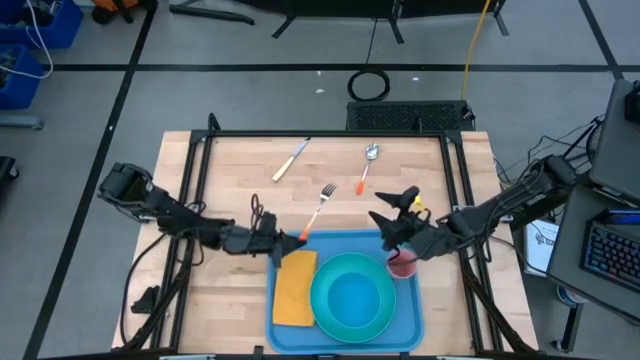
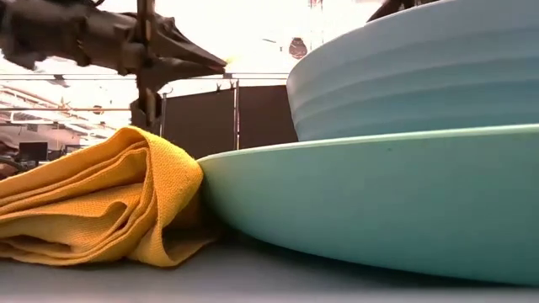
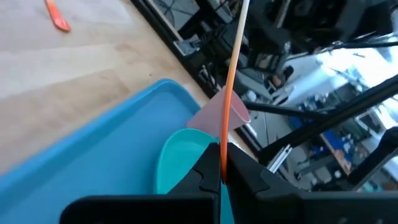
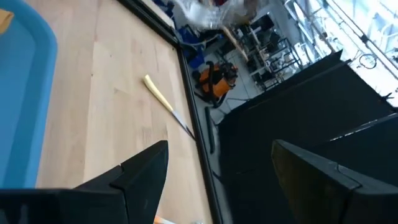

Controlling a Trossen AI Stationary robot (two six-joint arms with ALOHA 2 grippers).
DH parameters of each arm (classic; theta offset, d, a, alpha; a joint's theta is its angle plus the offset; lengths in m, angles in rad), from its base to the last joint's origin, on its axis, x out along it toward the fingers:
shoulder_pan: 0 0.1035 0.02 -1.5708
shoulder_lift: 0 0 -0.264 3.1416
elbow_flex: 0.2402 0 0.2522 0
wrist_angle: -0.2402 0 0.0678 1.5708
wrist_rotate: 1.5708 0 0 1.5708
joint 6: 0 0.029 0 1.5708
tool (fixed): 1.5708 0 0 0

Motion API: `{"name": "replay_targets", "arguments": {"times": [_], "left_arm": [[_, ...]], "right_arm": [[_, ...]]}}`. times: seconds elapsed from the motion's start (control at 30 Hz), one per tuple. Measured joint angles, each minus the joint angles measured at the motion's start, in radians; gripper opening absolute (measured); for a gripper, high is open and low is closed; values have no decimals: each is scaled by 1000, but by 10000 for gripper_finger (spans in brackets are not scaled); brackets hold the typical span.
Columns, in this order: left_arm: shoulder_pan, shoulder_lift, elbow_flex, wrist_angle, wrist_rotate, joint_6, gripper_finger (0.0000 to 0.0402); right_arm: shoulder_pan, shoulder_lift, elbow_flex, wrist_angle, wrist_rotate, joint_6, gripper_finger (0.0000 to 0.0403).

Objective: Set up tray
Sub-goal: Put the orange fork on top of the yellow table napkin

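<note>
- The tray [image 1: 345,330] lies at the near middle edge of the tabletop [image 1: 230,170], long axis running left to right in the high view. It carries a folded yellow napkin [image 1: 295,288] on its left part, a turquoise plate [image 1: 352,292] with a bowl in the middle, and a pinkish cup [image 1: 402,264] at its far right corner.
- The left gripper [image 1: 287,240] sits just off the tray's far left corner, jaws clamped together on the orange handle of a fork [image 1: 319,209], whose tines point away over the bare wood. In the left wrist view the thin orange handle [image 3: 231,81] runs straight out from between the shut fingers, with the tray's blue corner just beneath.
- The right gripper [image 1: 392,205] hangs above the tray's far right corner near the cup, jaws wide apart and holding nothing.
- A spoon [image 1: 368,165] and a knife [image 1: 291,159] lie on the wood well beyond the tray.
- My judgement: the left arm is nearer for placing the fork; the tray lies just toward the near edge from its jaws, beside the napkin.
</note>
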Motion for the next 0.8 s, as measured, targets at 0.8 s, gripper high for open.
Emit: {"name": "replay_targets", "arguments": {"times": [0.8], "left_arm": [[-380,173,167,8,-517,-273,7]], "right_arm": [[-10,-18,-156,635,-28,-431,279]]}}
